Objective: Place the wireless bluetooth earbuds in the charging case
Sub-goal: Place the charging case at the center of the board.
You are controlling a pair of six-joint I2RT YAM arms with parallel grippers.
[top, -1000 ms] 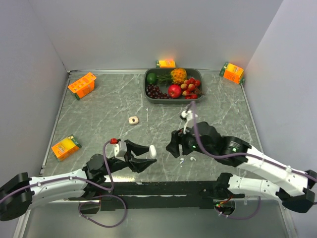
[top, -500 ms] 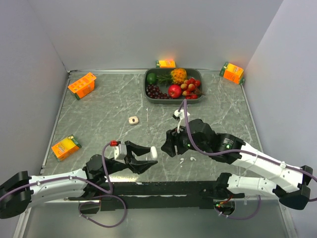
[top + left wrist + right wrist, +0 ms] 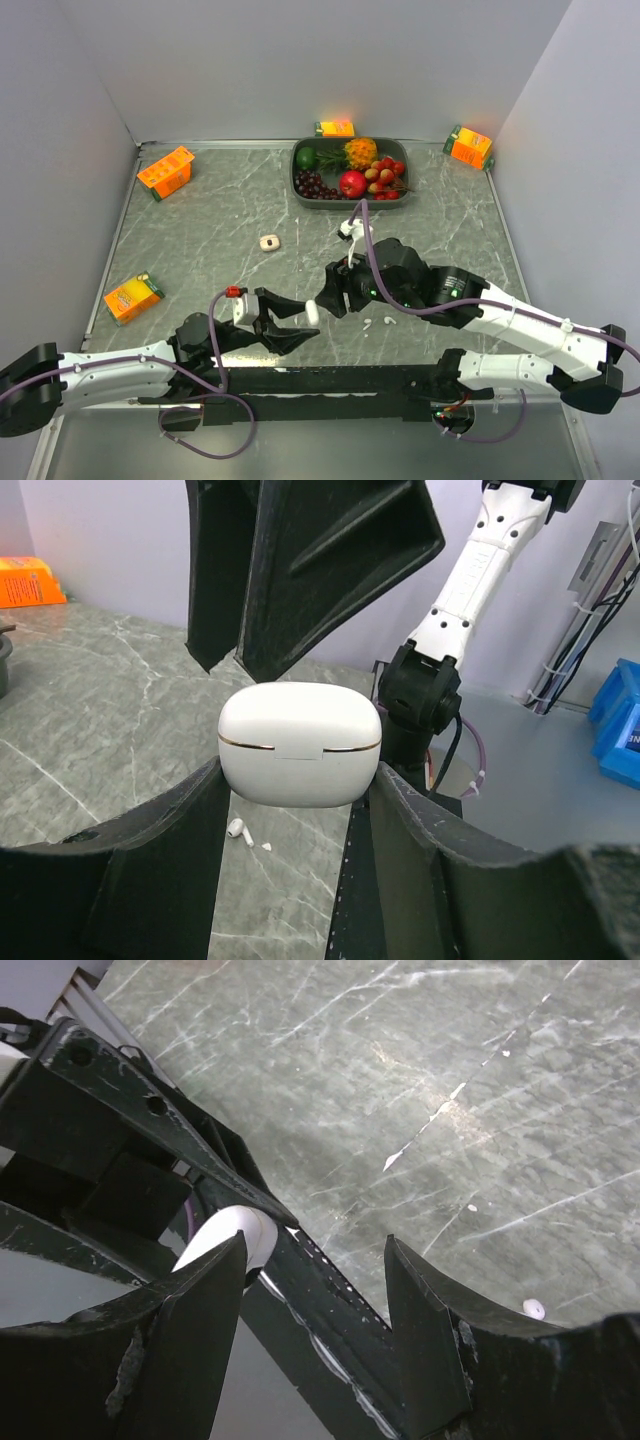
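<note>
- Two arms meet near the front edge of the table [image 3: 200, 230]. The left gripper [image 3: 303, 318] is partly closed on the charging case [image 3: 311, 309] and holds it by its two sides, off the surface.
- The right gripper [image 3: 324, 298] hovers just beside the case, jaws apart and nothing between them.
- The wireless bluetooth earbuds [image 3: 367, 324] lie loose on the table under the right arm, near the case but not in it.
- The step in hand is probably opening the lid, since it is shut. To do this well, the left gripper should hold only the lower half. One right fingertip should catch the lid at the seam and tip it back gently, without pushing the case out of the grip.
- Only the left wrist view shows the thin seam of the closed lid running round the case [image 3: 300, 745]. The left fingers [image 3: 170, 845] appear to sit below it.
- Only the top view shows how both grippers stand to the earbuds. It also shows a small beige object [image 3: 268, 242] well apart, further back, though what it is cannot be told.
- The right wrist view gives just a sliver of the case [image 3: 232, 1235] behind a left finger, and one earbud [image 3: 534, 1308] at its edge.
</note>
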